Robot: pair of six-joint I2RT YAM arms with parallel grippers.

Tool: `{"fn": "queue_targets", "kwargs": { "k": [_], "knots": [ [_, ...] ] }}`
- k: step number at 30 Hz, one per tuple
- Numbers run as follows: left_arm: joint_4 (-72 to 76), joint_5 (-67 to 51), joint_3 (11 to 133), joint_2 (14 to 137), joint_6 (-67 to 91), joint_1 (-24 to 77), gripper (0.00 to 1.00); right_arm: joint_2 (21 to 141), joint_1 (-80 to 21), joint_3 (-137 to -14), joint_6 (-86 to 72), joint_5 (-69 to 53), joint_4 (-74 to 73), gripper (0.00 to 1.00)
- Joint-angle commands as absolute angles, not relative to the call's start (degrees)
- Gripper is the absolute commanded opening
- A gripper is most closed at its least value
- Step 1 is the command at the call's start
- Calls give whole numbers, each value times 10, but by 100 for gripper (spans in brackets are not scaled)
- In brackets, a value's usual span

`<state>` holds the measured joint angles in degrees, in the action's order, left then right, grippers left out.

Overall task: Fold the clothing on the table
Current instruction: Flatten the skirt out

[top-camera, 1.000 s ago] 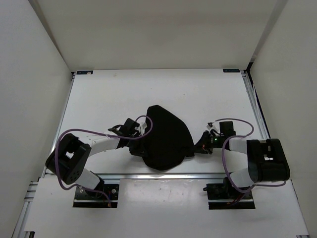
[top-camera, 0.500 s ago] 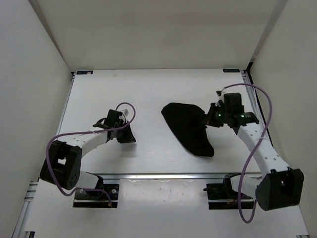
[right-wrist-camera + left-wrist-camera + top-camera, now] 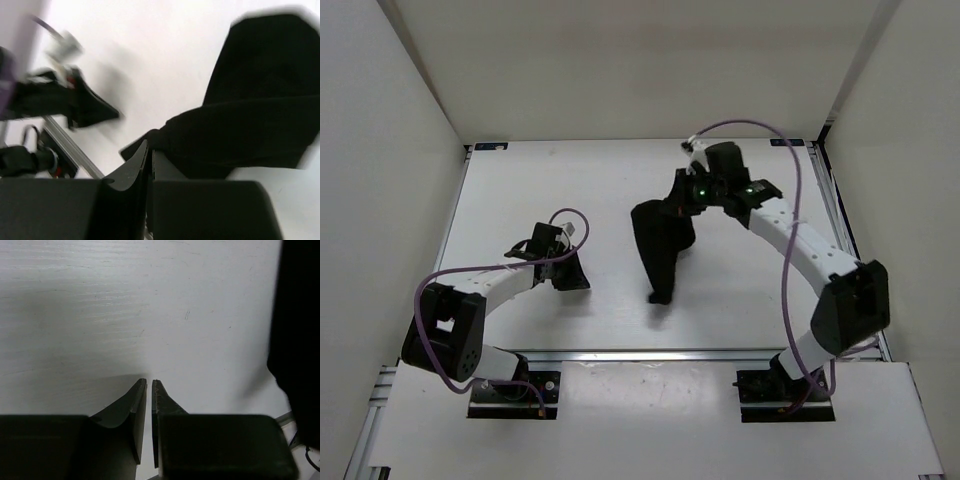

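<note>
Where the left arm [image 3: 485, 290] curls in from the lower left of the overhead view, the left gripper [image 3: 575, 278] sits low over the white worktop [image 3: 520, 190], left of centre and well apart from the fabric. Its own wrist view shows the left gripper [image 3: 149, 382] with its jaws drawn close, only a thin slit between them. Nothing is in that slit and bare worktop [image 3: 150, 300] lies beyond. A dark edge of the clothing [image 3: 297, 340] fills the right margin of that view.

Just right of centre in the overhead view, the black clothing [image 3: 662, 240] hangs as a narrow, bunched drape. It is wide at the top and tapers to a tip lower down. Whether that tip touches the worktop cannot be told.

At the upper right of the drape, the right gripper [image 3: 678, 200] holds the fabric's top edge, jaws pressed together on it. The blurred right wrist view shows the right gripper [image 3: 150, 145] with a fold of the clothing [image 3: 260, 100] caught at its tips, above the worktop [image 3: 150, 40]. The right arm [image 3: 800, 250] reaches up from the lower right.
</note>
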<state>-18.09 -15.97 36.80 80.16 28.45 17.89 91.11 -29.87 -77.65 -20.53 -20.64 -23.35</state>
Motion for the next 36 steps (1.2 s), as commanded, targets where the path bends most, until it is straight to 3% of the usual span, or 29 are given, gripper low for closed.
{"fn": "queue_targets", "kwargs": {
  "k": [1, 5, 10, 14, 15, 16, 17, 19, 21, 22, 23, 27, 28, 29, 30, 32, 36],
  "knots": [
    [-185, -167, 372, 787, 275, 173, 21, 811, -257, -778, -214, -251, -113, 0],
    [-181, -163, 367, 787, 278, 179, 21, 722, -227, -677, -225, -272, -90, 0],
    [-182, -163, 359, 789, 274, 179, 21, 679, -226, -534, -188, -366, -209, 0],
    [-190, -168, 342, 782, 279, 178, 22, 666, -273, -391, -150, -342, -314, 0],
    [-180, -175, 338, 778, 290, 172, 25, 663, -283, -361, -151, -314, -336, 0],
    [-172, -192, 325, 777, 294, 171, 47, 657, -294, -346, -152, -301, -347, 0],
    [-156, -206, 313, 777, 307, 169, 57, 655, -304, -334, -169, -261, -359, 0],
    [-101, -263, 288, 772, 341, 158, 64, 658, -328, -357, -168, -241, -367, 0],
    [-64, -284, 264, 773, 386, 157, 55, 678, -299, -383, -175, -215, -388, 0],
    [-54, -293, 255, 777, 399, 158, 23, 694, -276, -389, -171, -202, -403, 0],
    [-43, -281, 249, 777, 423, 160, 0, 696, -266, -396, -164, -193, -415, 0],
    [-11, -304, 235, 787, 456, 167, 0, 693, -225, -406, -161, -170, -424, 0],
    [-8, -311, 235, 786, 460, 173, 4, 693, -214, -409, -163, -170, -422, 0],
    [7, -312, 238, 780, 471, 177, 20, 693, -206, -411, -162, -165, -423, 0],
    [21, -318, 236, 780, 482, 181, 29, 698, -203, -412, -164, -159, -424, 0],
    [46, -344, 225, 775, 511, 187, 40, 702, -193, -410, -163, -162, -424, 0],
    [119, -366, 198, 782, 585, 199, 49, 710, -193, -409, -167, -161, -421, 0]
  ]
}}
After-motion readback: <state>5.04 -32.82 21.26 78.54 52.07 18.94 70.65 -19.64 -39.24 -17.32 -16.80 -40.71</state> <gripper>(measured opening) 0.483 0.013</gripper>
